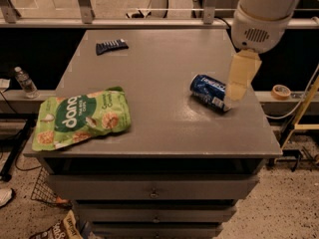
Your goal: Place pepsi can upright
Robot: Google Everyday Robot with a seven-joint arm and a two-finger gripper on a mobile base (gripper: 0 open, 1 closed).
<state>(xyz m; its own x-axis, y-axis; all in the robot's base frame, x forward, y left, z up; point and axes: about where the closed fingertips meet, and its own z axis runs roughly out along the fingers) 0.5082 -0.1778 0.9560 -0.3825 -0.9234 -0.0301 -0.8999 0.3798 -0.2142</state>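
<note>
The pepsi can (209,91) is dark blue with white lettering and lies on its side on the right part of the grey table top (159,68). Its silver end points to the lower right and is partly hidden behind the gripper. My gripper (238,82) hangs from the white arm (259,14) that comes in from the upper right. It is at the can's right end in the view, slightly in front of it. I cannot tell whether it touches the can.
A green snack bag (82,118) lies flat at the table's front left. A small dark packet (111,46) lies at the back left. A water bottle (25,82) stands on the left ledge and a tape roll (281,90) on the right ledge. Drawers (154,190) are below.
</note>
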